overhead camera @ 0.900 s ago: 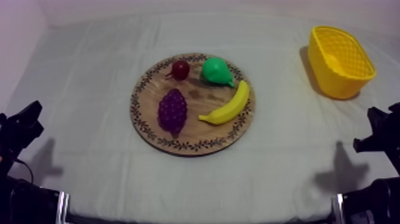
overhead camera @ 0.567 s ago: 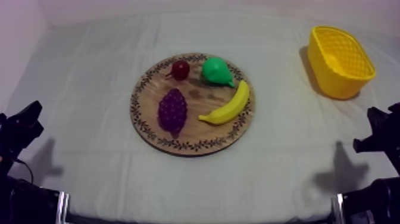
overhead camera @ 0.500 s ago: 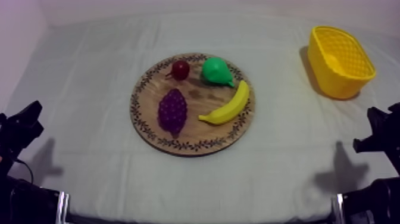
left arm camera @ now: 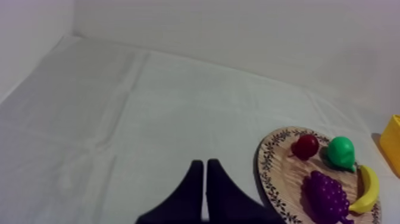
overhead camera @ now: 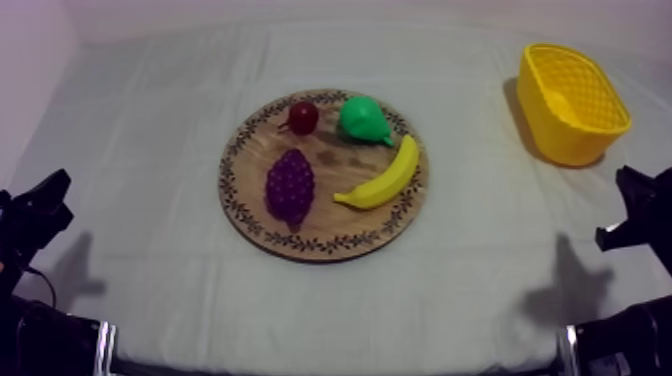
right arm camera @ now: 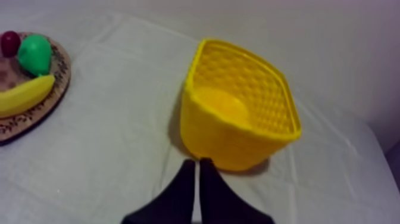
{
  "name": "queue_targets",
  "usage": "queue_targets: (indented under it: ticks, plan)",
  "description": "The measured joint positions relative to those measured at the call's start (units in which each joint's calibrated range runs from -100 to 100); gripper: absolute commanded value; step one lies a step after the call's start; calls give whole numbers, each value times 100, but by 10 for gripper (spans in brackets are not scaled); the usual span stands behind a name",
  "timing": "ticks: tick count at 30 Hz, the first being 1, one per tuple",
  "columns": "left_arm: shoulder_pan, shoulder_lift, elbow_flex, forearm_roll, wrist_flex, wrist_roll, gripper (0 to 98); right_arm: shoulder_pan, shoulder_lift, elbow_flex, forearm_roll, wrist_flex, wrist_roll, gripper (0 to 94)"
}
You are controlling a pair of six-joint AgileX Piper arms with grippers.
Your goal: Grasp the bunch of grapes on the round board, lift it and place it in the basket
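Top view gives us one round wooden board [overhead camera: 232, 190] in the middle of the counter [overhead camera: 140, 110]. It carries four toy fruits: one bunch of grapes [overhead camera: 289, 187], one banana [overhead camera: 385, 175], one pear [overhead camera: 362, 119] and one small red fruit [overhead camera: 303, 117]. One yellow basket [overhead camera: 560, 135] stands at the far right, well apart from the board. The grapes lie on the board's left half, nearer us than the red fruit. We have two grippers. Our left gripper [left arm camera: 205, 164] is clenched on nothing, a narrow wedge low over bare cloth, with the grapes well off to its right. Our right gripper [right arm camera: 197, 162] is likewise clenched and empty. It is held well above the counter and points at the basket just ahead, well apart from the grapes.
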Motion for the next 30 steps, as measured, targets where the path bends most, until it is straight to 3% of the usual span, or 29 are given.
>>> queue_targets:
  ticks: [10, 19, 30]
  plan:
    - [0, 0, 0, 0, 0, 0, 1, -753, 1502, -1425, 536, -25, -326, 6]
    - [0, 0, 0, 0, 0, 0, 1, -1479, 3112, -3339, 774, 607, -581, 6]
    - [0, 0, 0, 0, 0, 0, 1, -2505, 5023, -5924, 585, 1901, -897, 5]
